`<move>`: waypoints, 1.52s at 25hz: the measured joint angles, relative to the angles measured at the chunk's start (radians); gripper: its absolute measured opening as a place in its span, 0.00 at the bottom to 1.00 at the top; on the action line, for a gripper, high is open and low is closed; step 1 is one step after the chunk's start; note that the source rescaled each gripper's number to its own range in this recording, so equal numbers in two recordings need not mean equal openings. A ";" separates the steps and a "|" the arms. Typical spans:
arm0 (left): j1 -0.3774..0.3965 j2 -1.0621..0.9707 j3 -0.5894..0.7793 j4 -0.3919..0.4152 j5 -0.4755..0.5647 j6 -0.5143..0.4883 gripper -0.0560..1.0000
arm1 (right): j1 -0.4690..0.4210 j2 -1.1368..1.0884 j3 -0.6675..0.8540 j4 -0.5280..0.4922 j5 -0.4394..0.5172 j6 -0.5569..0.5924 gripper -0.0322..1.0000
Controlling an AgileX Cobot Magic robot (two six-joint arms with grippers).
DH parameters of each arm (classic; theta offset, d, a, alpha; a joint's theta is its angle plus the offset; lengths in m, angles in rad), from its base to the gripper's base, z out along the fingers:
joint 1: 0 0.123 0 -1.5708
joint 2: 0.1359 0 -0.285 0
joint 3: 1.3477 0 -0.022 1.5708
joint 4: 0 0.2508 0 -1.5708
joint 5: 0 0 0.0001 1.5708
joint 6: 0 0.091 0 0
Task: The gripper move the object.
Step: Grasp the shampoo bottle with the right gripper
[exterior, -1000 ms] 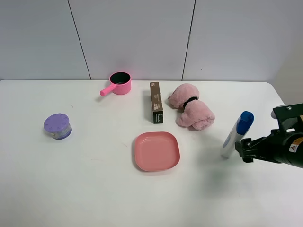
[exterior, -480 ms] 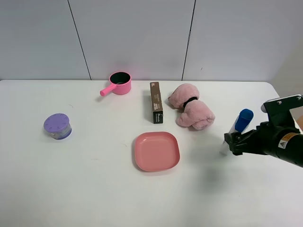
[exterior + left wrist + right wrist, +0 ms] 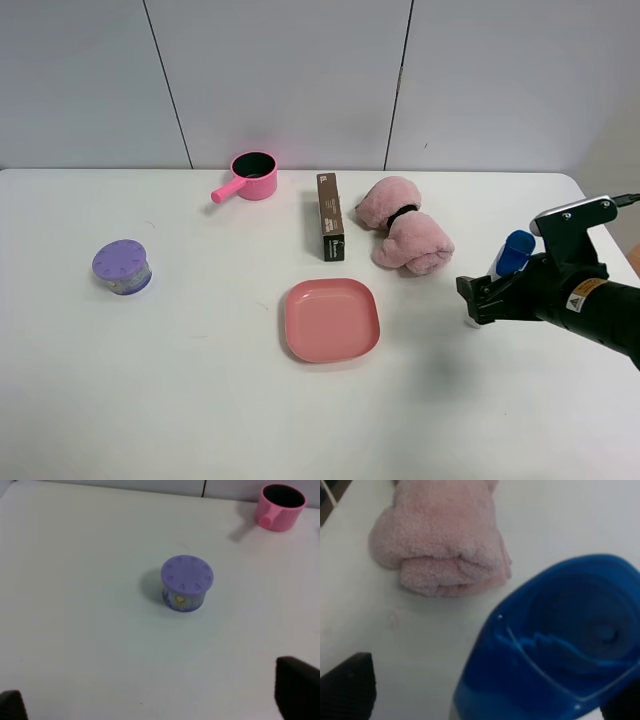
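The object is a slim white bottle with a blue cap [image 3: 515, 252], standing tilted near the table's right edge. Most of its body is hidden behind my right arm. My right gripper [image 3: 478, 300] is open, one jaw on each side of the bottle's lower body. In the right wrist view the blue cap [image 3: 565, 630] fills the space between the wide-spread black fingers [image 3: 347, 687], with a gap showing on the visible side. My left gripper [image 3: 155, 700] shows only in its wrist view, open and empty above the table.
A pink plush roll [image 3: 405, 238] lies just left of the bottle. A pink plate [image 3: 332, 320], a dark brown box [image 3: 329, 216] and a pink pot [image 3: 250, 177] sit mid-table. A purple-lidded jar [image 3: 122, 266] stands at the left, below my left gripper [image 3: 186, 582].
My right gripper has slid left and away from the table's front, coming from beside the bottle to straddle its lower body. The bottle has barely moved.
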 joint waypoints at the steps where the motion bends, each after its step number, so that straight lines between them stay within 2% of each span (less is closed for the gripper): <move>1: 0.000 0.000 0.000 0.000 0.000 0.000 1.00 | 0.000 0.005 0.000 0.027 -0.010 -0.014 1.00; 7: 0.000 0.000 0.000 0.000 0.000 0.000 1.00 | 0.000 0.009 0.000 0.294 -0.055 -0.191 1.00; 10: 0.000 0.000 0.000 0.000 0.000 0.000 1.00 | 0.000 0.009 0.000 0.371 -0.058 -0.245 1.00; 29: 0.000 0.000 0.000 0.000 0.000 0.000 1.00 | 0.000 0.009 0.000 0.391 -0.009 -0.263 0.98; 32: 0.000 0.000 0.000 0.000 0.000 0.000 1.00 | 0.000 0.009 0.000 0.392 -0.001 -0.263 0.85; 34: 0.000 0.000 0.000 0.000 0.000 0.000 1.00 | 0.002 0.009 0.000 0.392 0.013 -0.263 0.68; 38: 0.000 0.000 0.000 0.000 0.000 0.000 1.00 | 0.004 0.009 0.000 0.392 0.023 -0.263 0.42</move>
